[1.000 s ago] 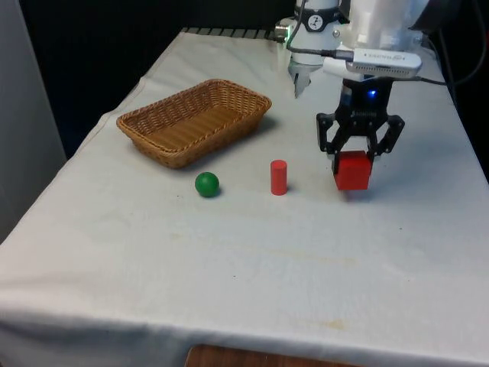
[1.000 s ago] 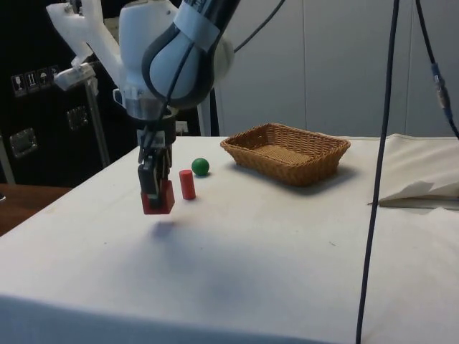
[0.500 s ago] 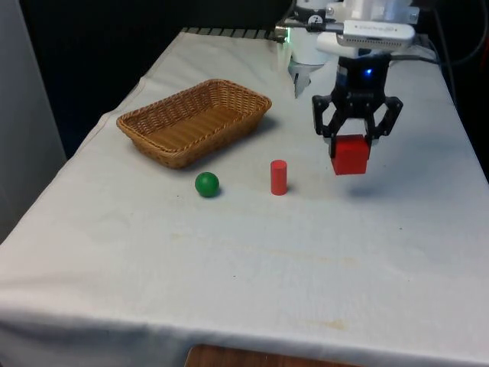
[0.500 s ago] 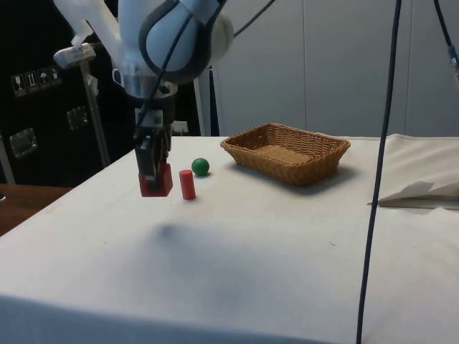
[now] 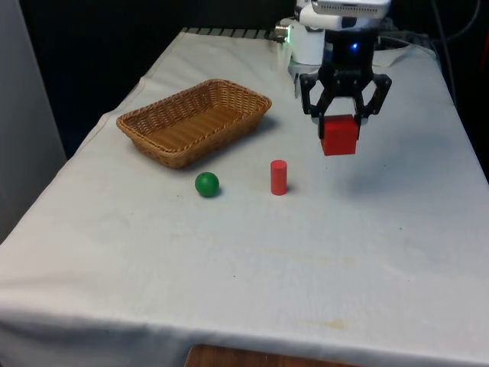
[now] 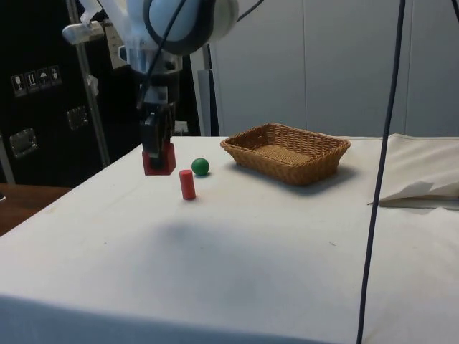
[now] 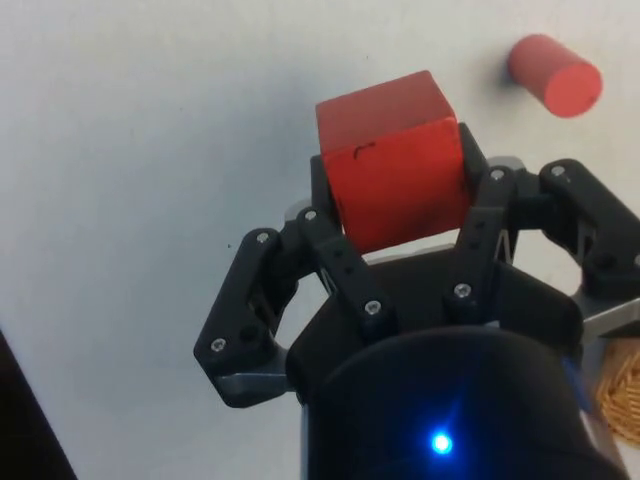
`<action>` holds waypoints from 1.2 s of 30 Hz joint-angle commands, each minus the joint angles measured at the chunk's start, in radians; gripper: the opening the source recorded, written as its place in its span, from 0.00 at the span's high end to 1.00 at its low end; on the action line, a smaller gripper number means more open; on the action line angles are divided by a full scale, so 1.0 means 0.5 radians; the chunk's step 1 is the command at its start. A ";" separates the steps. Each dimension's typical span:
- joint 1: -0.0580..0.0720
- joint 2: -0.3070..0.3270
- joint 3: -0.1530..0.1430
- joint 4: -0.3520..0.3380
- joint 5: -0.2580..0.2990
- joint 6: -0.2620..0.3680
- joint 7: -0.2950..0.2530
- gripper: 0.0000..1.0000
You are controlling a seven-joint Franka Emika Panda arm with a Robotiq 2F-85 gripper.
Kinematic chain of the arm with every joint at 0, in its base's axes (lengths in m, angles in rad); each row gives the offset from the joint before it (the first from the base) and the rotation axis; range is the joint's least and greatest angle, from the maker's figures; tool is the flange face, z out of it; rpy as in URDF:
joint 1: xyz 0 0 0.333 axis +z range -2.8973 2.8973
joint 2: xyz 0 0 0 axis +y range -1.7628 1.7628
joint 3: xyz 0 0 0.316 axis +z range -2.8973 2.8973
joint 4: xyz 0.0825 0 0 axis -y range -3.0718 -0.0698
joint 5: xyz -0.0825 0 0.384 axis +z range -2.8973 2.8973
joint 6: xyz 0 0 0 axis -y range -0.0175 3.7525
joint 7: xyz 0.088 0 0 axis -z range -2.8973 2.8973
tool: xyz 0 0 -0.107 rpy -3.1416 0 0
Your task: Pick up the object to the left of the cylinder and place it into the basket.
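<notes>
The black end effector (image 5: pixel 341 126) grips a red wooden cube (image 5: pixel 338 135) above the tabletop (image 5: pixel 252 260), beside the small red cylinder (image 5: pixel 279 177); the woven wicker basket (image 5: pixel 195 121) sits empty, so carry and release remain.

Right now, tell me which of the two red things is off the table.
The red cube is: the gripper holds it in the air above the white cloth. The red cylinder stands upright on the cloth beside the green ball.
</notes>
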 commanded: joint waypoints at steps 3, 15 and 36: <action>0.008 -0.052 -0.028 -0.022 -0.036 -0.028 0.008 0.97; -0.002 -0.154 -0.064 -0.042 -0.030 -0.096 -0.030 0.97; -0.002 -0.366 -0.190 -0.180 -0.060 -0.142 -0.142 0.97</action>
